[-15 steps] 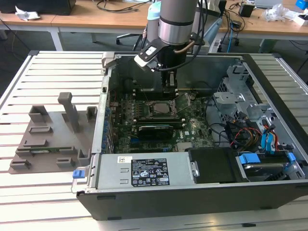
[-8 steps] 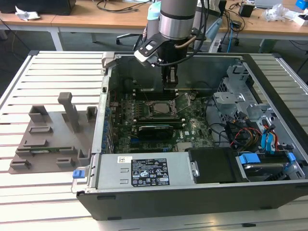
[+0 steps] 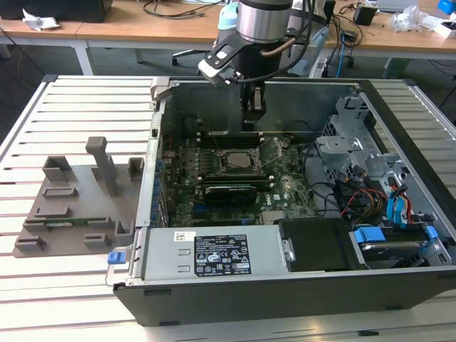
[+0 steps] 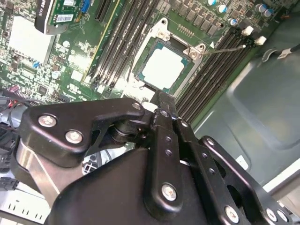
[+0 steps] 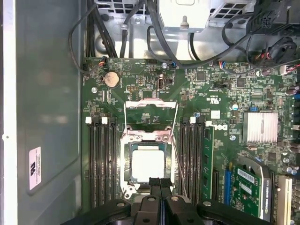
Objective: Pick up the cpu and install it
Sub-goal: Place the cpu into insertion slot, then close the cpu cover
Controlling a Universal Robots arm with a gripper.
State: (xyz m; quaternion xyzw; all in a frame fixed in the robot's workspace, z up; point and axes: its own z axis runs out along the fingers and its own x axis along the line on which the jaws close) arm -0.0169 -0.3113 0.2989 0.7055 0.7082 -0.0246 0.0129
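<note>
The cpu lies flat in the open socket on the motherboard, inside the computer case on the bench. My end effector hangs close over one edge of it, fingers pressed together and holding nothing. I judge it light, stiff and fragile, with a slippery silvery lid, so the two opposite rim edges are my grip; a white printed label marks the power supply and a sticker the case wall.

From afar the exterior view looks down into the case; both wrist views closely face its socket
</note>
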